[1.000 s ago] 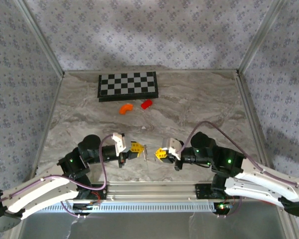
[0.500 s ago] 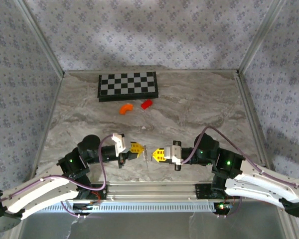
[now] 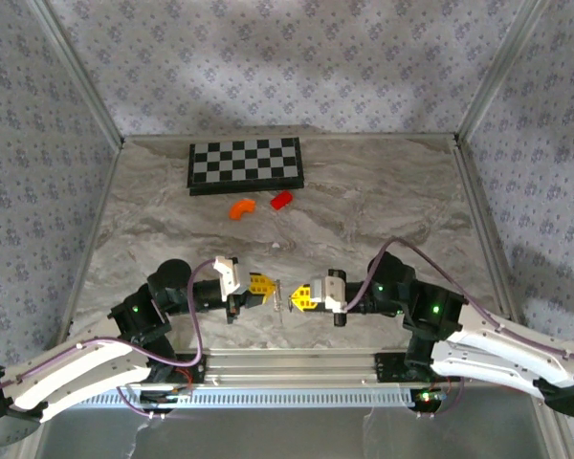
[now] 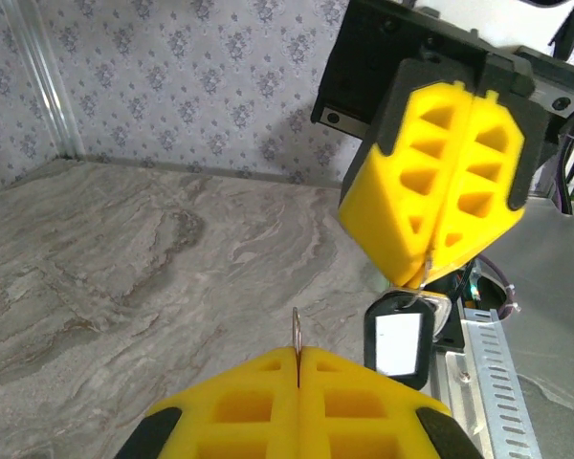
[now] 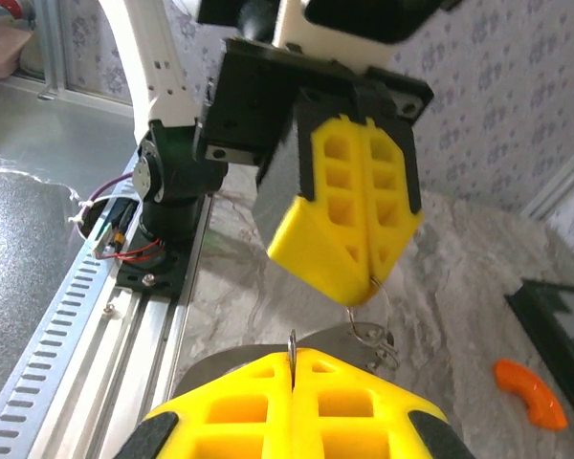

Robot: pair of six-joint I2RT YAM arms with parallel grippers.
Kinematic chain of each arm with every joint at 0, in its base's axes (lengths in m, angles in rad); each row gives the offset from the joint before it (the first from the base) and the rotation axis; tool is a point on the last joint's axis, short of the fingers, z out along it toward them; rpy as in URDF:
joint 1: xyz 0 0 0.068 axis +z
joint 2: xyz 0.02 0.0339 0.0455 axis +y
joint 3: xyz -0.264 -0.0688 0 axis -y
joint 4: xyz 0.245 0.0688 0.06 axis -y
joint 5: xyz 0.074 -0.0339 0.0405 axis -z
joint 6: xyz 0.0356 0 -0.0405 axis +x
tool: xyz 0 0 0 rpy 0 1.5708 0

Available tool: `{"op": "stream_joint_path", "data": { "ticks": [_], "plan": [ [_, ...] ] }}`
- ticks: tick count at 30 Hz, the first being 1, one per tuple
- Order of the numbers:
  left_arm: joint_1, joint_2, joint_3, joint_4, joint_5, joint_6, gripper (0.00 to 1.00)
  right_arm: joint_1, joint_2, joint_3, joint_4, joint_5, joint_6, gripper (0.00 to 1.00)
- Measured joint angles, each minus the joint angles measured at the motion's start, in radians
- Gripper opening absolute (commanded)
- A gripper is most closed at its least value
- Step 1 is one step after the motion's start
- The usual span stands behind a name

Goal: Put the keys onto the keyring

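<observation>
Both pieces look light and stiff to me: thin bare metal that will not bend under the pads but can twist or slip, since so little of it is pinched. The keyring [image 4: 296, 330] I read as a fine wire loop, standing edge-on out of the seam of my left gripper [image 4: 298, 358]. From the right wrist camera the loop dangles below the left fingertips, with its small chain-like strand hanging loose under it. I judge the best hold is along one long side, leaving the rest of the loop free for threading. The keys [image 4: 396, 342] are a small dark tag with a pale centre, hanging just below the tip of the right gripper [image 4: 427, 275]. That gripper pinches the fine metal above the tag, not the tag itself, so the tag can swing and I would move slowly.

The left gripper has its fingers pressed fully together, no gap, clamped on the keyring. The right gripper is likewise closed tight, with a thin sliver of metal standing out of its seam in its own camera, which I take to be part of the key's fitting. Overhead, the two grippers face each other tip to tip above the table [image 3: 383, 210], near its front edge, close but apart, with silvery metal between them. Whether key and loop touch, I cannot tell
</observation>
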Motion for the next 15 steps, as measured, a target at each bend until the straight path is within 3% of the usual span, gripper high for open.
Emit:
{"op": "stream_joint_path", "data": {
  "ticks": [8,15],
  "plan": [
    [0.000,0.003,0.000,0.001,0.010,0.000,0.00,-0.038,0.088,0.161,-0.196,0.039,0.140,0.00],
    [0.000,0.011,0.000,0.003,0.018,0.000,0.00,-0.031,0.130,0.186,-0.287,0.082,0.199,0.00]
  ]
}}
